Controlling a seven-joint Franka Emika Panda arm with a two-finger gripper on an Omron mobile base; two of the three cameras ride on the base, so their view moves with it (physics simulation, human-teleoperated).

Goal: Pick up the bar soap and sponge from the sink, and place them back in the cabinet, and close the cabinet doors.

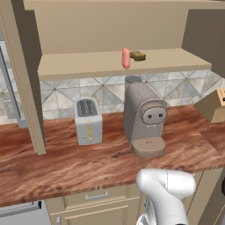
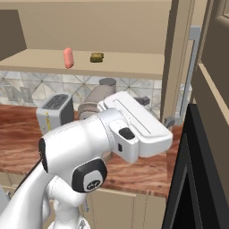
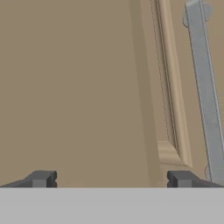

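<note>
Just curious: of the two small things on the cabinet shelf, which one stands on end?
The salmon-pink bar soap stands on end; the mustard-yellow sponge beside it lies flat.

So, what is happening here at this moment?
The robot arm is working on closing the cabinet. The bar soap and the sponge already lie on the cabinet shelf, close beside each other. The tool is open and holds nothing; it faces the panel of a cabinet door, with the silver handle off to one side. The doors stand open. On the counter below are a toaster and a coffee machine.
</note>
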